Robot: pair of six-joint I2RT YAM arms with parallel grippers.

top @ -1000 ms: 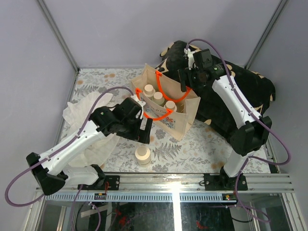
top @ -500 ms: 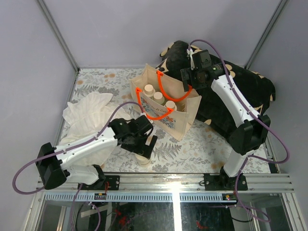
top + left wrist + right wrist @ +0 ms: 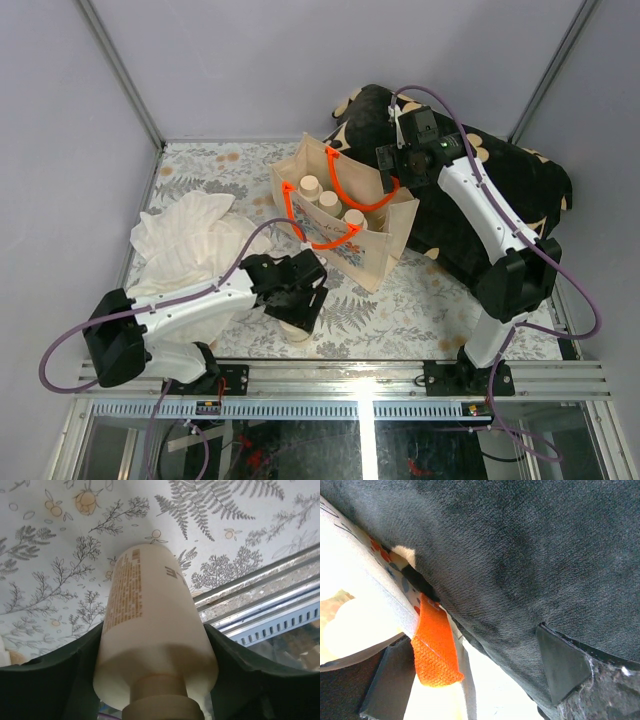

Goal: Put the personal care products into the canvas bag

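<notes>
One personal care product, a cream bottle (image 3: 150,620), stands upright on the fern-print table near the front edge, where its base (image 3: 293,329) shows under my left gripper (image 3: 300,300). My left gripper (image 3: 155,680) comes down over it, and both dark fingers (image 3: 85,675) press its sides. The canvas bag (image 3: 365,255) with orange handles (image 3: 315,240) stands mid-table with three bottles (image 3: 329,200) inside. My right gripper (image 3: 392,172) sits at the bag's far right rim. Its fingers stand wide apart around an orange handle (image 3: 435,655) and the bag wall (image 3: 365,580), so my right gripper (image 3: 475,675) is open.
A black cloth with tan marks (image 3: 500,190) lies heaped behind and right of the bag, pressing against my right gripper's side as the black cloth (image 3: 530,555). A crumpled white plastic bag (image 3: 185,240) lies at the left. The metal front rail (image 3: 260,615) runs just beyond the bottle.
My left arm swung from beside the bag down to the standing bottle, and its jaws narrowed onto it. The right arm barely moved.
</notes>
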